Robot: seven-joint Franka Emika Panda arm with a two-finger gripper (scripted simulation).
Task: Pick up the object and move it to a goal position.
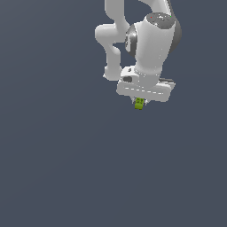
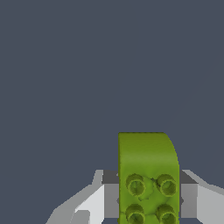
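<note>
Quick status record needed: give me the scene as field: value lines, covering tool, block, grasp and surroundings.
tool: white, pointing down, shut on the block
block: lime-green, studded, small beside the tool
grasp: block sits between the fingers, one on each side
block position: just under the tool's body in the exterior view, protruding below it
surroundings: plain dark grey background in both views
goal marker: none visible

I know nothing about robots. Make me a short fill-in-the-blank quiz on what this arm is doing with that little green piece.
1. The studded brick between the hand's fingers is lime-____.
2. In the wrist view, ____ round studs show on the brick's face.
3. In the exterior view, the brick pokes out ____ the white hand.
4. The hand is ____ on the brick.

Missing words: green; four; below; shut
</note>
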